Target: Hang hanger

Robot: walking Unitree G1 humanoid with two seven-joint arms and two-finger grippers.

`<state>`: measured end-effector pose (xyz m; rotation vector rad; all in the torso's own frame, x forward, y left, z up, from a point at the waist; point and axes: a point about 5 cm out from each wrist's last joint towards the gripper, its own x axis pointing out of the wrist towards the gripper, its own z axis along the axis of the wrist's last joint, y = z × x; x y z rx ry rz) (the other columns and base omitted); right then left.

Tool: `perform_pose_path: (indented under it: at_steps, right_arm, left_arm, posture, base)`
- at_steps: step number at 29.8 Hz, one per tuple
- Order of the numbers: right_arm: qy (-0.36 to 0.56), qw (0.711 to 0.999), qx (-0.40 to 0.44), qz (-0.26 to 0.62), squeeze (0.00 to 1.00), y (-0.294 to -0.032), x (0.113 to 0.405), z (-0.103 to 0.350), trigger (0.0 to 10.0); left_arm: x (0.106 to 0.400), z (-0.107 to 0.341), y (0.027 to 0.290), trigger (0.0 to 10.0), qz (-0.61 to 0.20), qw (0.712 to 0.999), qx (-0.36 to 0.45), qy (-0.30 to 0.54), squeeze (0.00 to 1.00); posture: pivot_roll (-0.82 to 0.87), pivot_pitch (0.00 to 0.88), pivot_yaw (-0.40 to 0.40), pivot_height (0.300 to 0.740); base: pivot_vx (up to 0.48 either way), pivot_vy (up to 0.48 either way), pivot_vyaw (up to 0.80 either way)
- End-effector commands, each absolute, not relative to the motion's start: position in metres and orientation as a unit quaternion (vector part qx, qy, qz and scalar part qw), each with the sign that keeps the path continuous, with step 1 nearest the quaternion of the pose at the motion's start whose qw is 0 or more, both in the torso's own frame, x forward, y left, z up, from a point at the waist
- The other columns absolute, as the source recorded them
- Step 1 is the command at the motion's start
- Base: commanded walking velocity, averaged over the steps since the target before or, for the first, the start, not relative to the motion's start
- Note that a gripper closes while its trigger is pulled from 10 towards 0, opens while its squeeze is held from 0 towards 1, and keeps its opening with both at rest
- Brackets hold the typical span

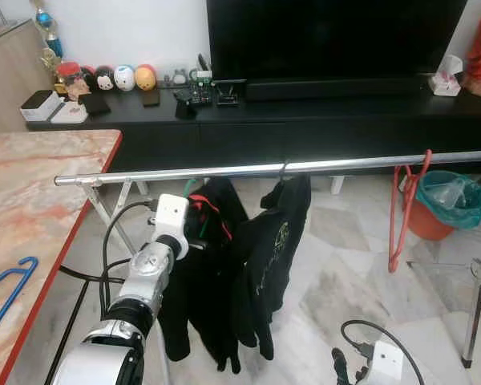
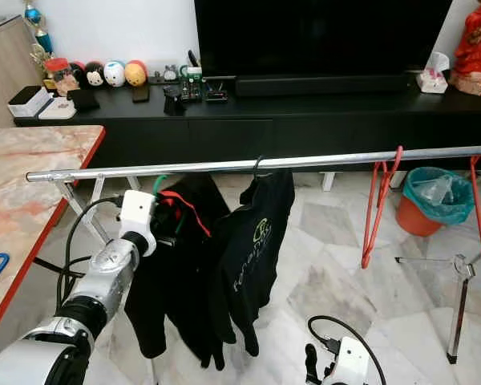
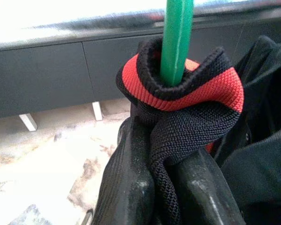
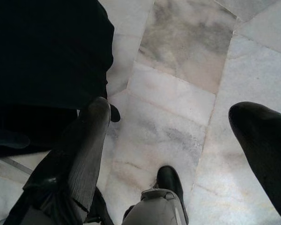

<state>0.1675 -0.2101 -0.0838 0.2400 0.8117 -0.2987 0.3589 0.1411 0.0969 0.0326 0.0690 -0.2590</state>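
Left tool [image 3: 166, 183]: clamped on black garment [image 3: 187, 117] at red collar, green hanger [image 3: 177, 40] through it | hanger held just under rail [image 1: 272, 169] | right tool [image 4: 178, 140]: fingers spread, hung low over floor [image 4: 178, 89]

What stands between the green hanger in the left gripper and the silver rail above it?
Nothing visible does. The left gripper is shut on the black garment's collar around the green hanger, just under the silver rail. Another black garment hangs beside it, not above.
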Motion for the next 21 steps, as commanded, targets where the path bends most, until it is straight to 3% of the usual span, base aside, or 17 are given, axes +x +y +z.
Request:
perform_pose_path:
  at_steps: [1, 12, 21]
  right_arm:
    - [0.396, 0.899, 0.116, -0.149, 0.00, -0.211, 0.167, -0.084, 10.0]
    - [0.395, 0.896, 0.128, -0.156, 0.00, -0.207, 0.165, -0.086, 10.0]
    - [0.394, 0.895, 0.135, -0.160, 0.00, -0.201, 0.164, -0.087, 10.0]
  left_arm:
    - [0.365, 0.110, 0.137, 10.0, -0.143, 0.989, 0.018, 0.010, 0.00]
    - [0.374, 0.118, 0.116, 10.0, -0.197, 0.980, 0.023, 0.031, 0.00]
    - [0.380, 0.120, 0.124, 10.0, -0.177, 0.982, 0.040, 0.060, 0.00]
  posture:
    - [-0.01, 0.011, 0.033, 0.740]
    - [-0.03, 0.015, 0.090, 0.740]
    - [-0.03, 0.012, 0.107, 0.740]
  base:
    - [0.000, 0.000, 0.00]
    - [0.000, 0.000, 0.00]
    - [0.000, 0.000, 0.00]
